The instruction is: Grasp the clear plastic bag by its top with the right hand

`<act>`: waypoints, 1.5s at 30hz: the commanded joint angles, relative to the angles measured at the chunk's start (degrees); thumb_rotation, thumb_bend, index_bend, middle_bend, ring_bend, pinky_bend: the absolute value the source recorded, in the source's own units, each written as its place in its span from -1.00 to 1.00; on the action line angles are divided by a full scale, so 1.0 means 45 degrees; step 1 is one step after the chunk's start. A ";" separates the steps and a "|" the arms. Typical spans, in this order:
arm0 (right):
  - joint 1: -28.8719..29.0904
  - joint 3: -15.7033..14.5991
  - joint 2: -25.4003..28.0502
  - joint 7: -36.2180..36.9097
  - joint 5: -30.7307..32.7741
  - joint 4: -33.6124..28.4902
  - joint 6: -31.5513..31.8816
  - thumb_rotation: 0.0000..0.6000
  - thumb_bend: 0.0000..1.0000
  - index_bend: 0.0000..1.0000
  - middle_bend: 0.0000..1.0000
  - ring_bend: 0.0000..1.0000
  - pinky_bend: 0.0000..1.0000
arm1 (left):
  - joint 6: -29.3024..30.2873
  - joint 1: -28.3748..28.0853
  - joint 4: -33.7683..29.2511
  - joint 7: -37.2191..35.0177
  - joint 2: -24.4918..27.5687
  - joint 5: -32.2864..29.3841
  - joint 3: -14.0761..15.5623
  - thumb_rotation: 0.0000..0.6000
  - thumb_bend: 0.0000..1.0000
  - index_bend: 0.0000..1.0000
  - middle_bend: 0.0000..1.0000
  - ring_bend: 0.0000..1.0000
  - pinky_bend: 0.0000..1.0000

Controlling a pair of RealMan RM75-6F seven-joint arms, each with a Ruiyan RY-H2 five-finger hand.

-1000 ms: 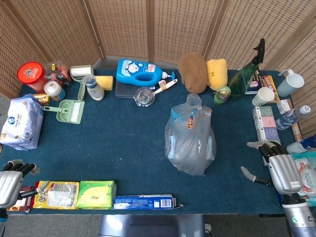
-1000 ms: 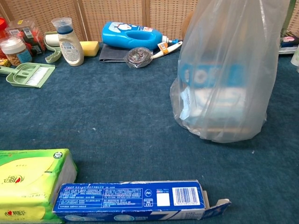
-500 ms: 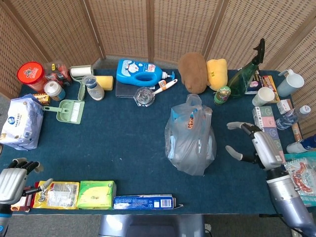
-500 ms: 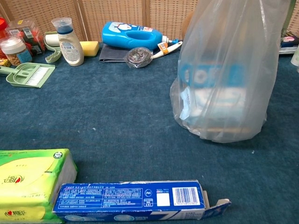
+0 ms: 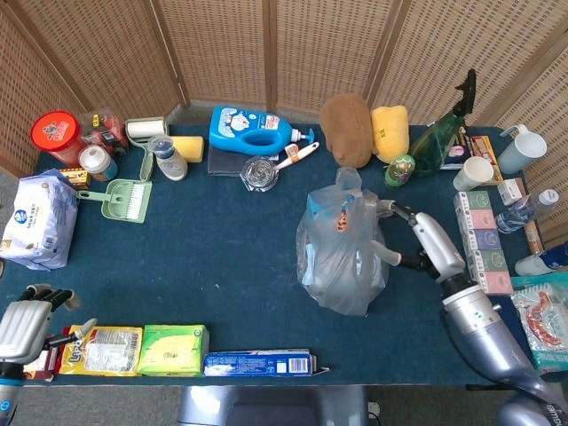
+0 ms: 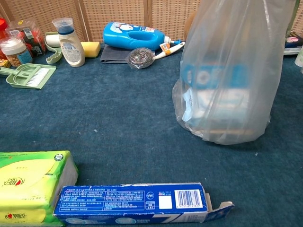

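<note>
The clear plastic bag (image 5: 340,248) stands upright in the middle of the blue table, its bunched top (image 5: 348,180) pointing up; boxes show through it. In the chest view the bag (image 6: 230,71) fills the right side and its top is cut off. My right hand (image 5: 419,238) hovers just right of the bag's upper half, fingers spread toward it, holding nothing; I cannot tell if a fingertip touches the plastic. My left hand (image 5: 25,324) hovers over the table's near left corner with fingers curled in, empty. Neither hand shows in the chest view.
A brown plush (image 5: 346,130), a yellow item (image 5: 390,131) and a green bottle (image 5: 401,169) stand behind the bag. Boxes (image 5: 480,240) and cups (image 5: 474,173) line the right edge. A blue carton (image 6: 137,202) and a green tissue pack (image 6: 33,184) lie along the front edge.
My right hand has swung from the table's right front edge leftward and up to the bag's right side. The bag and the left hand have stayed put.
</note>
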 commanded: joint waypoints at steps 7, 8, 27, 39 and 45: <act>0.0872 0.0530 -0.0212 0.0753 0.1121 -0.0866 -0.1146 -0.34 -0.48 -0.48 -0.33 -0.43 -0.57 | -0.0138 -0.0034 0.0410 -0.0296 -0.0207 -0.0161 -0.0002 -1.00 -0.69 -0.08 0.01 -0.13 -0.53; 0.0949 0.0582 -0.0263 0.0790 0.1227 -0.0940 -0.1183 -0.34 -0.48 -0.48 -0.33 -0.42 -0.57 | -0.0158 -0.0038 0.0459 -0.0324 -0.0232 -0.0175 0.0002 -1.00 -0.69 -0.08 0.01 -0.13 -0.53; 0.2326 0.3400 -0.0602 0.6184 0.5289 -0.1721 -0.4279 -0.35 -0.45 -0.34 -0.11 -0.10 -0.12 | -0.0255 -0.0102 0.0933 -0.0708 -0.0455 -0.0303 -0.0017 -1.00 -0.69 -0.07 0.01 -0.13 -0.53; 0.1812 0.6799 0.1186 0.9499 0.8628 -0.1279 -0.4885 1.00 0.02 0.11 0.30 0.50 0.78 | -0.0113 0.0000 0.1097 -0.0961 -0.0488 -0.0304 0.0025 -1.00 -0.69 -0.08 0.01 -0.13 -0.53; 0.0576 0.8410 0.2080 1.0480 0.8539 -0.1180 -0.5252 1.00 0.09 0.16 0.33 0.53 0.80 | -0.0050 0.0003 0.0986 -0.0901 -0.0458 -0.0203 0.0061 -1.00 -0.69 -0.08 0.01 -0.13 -0.53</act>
